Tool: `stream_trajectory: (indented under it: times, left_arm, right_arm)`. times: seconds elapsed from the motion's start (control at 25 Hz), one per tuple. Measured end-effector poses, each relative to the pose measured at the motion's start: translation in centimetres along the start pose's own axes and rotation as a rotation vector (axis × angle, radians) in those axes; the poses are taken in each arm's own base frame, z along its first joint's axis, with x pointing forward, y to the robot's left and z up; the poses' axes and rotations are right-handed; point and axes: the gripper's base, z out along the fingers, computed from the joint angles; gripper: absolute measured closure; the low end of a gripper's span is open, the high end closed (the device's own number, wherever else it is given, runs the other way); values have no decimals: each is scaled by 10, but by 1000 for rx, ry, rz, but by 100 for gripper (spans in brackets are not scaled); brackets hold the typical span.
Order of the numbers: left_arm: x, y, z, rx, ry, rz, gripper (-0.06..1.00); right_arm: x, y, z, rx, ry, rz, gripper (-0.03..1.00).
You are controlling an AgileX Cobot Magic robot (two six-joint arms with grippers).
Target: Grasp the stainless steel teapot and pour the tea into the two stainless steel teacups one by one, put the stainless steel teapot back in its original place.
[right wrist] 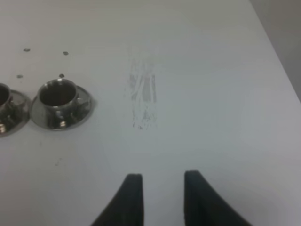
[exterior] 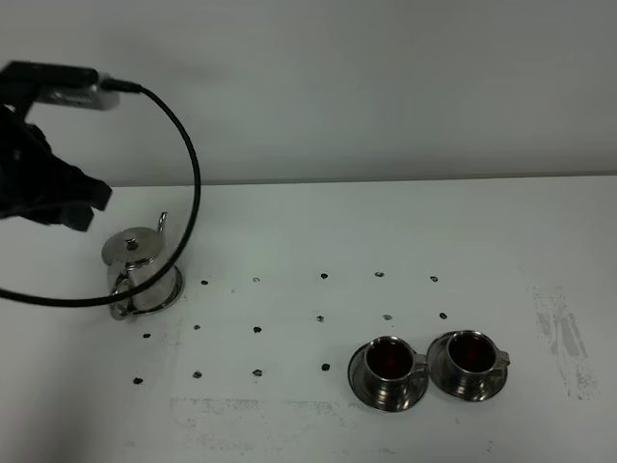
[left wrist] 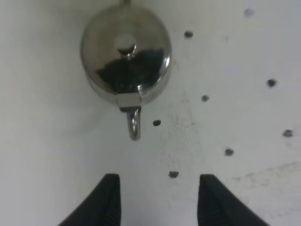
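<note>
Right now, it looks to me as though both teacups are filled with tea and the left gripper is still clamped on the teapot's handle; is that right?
Not quite: the left gripper is not on the handle. The left wrist view shows its jaws apart and empty, clear of the teapot, which stands free on the table. The rest holds: both teacups contain dark tea.

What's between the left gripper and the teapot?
Nothing but bare table with small dark dots. In the left wrist view the open left gripper sits clear of the teapot, touching nothing.
</note>
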Motion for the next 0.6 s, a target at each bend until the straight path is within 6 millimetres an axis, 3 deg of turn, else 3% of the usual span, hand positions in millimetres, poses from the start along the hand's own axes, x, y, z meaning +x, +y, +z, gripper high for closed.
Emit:
stream_trajectory:
  times: [0.2,0.32,0.6]
  left_arm:
    - [11,-9,-100,-47,-242,20,50]
    - [25,-15,-146,-68,-359,31,50]
    - [81,-29,-222,-80,-403,-58,50]
  right_arm:
    - [0,0,0,0,0,0,73]
    - [0,0,0,0,0,0,73]
    - [0,0,0,0,0,0,73]
